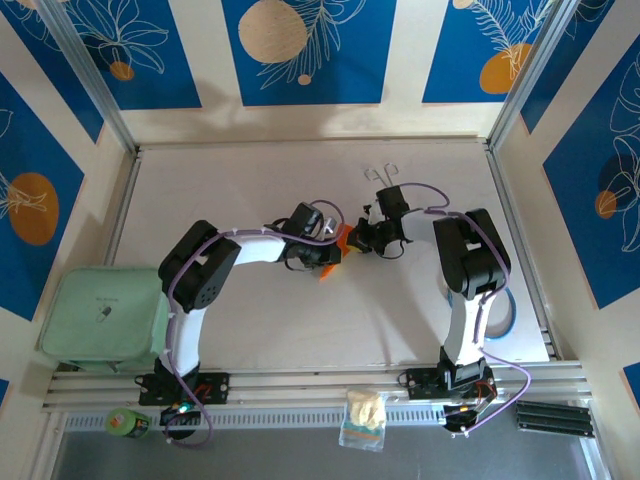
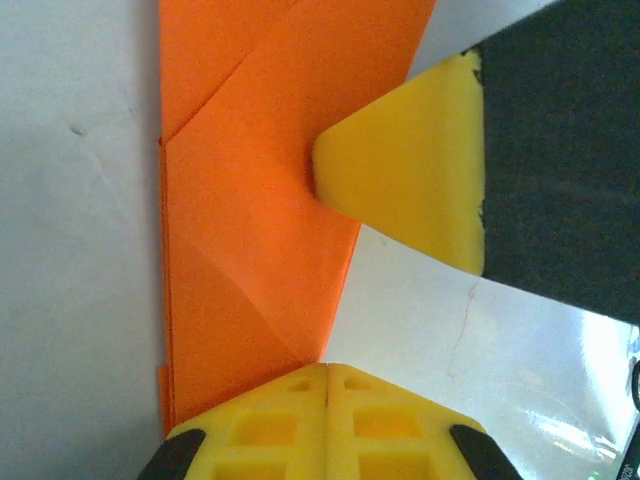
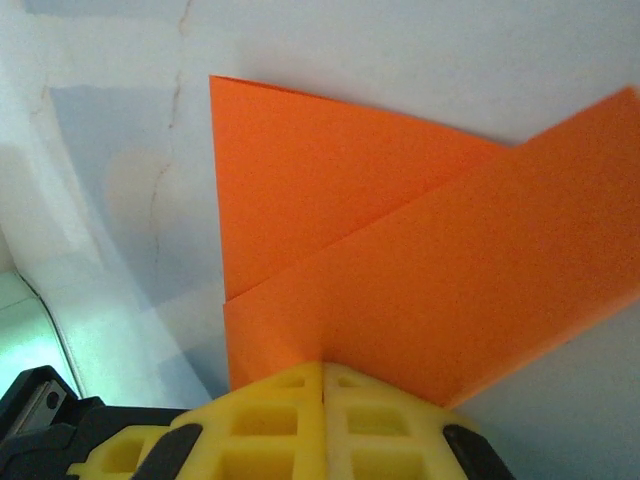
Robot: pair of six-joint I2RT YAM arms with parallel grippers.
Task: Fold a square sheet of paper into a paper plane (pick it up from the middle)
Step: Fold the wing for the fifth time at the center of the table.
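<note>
Left gripper [image 2: 327, 378]: fingers together, tips touching edge of square sheet of paper [image 2: 250, 250]. Right gripper [image 3: 323, 375]: fingers together too, tips pressing on same paper. White table [image 1: 250, 330] under all. Green box [image 1: 105, 315] at left near corner. Orange paper folded, mid table, right between both grippers.

No legible text or labels

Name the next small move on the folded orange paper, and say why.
Probably slide the left fingers, shut, along the fold to sharpen the crease: the orange paper lies in folded layers on the table, with the right fingers, also shut, pressing on it.
</note>
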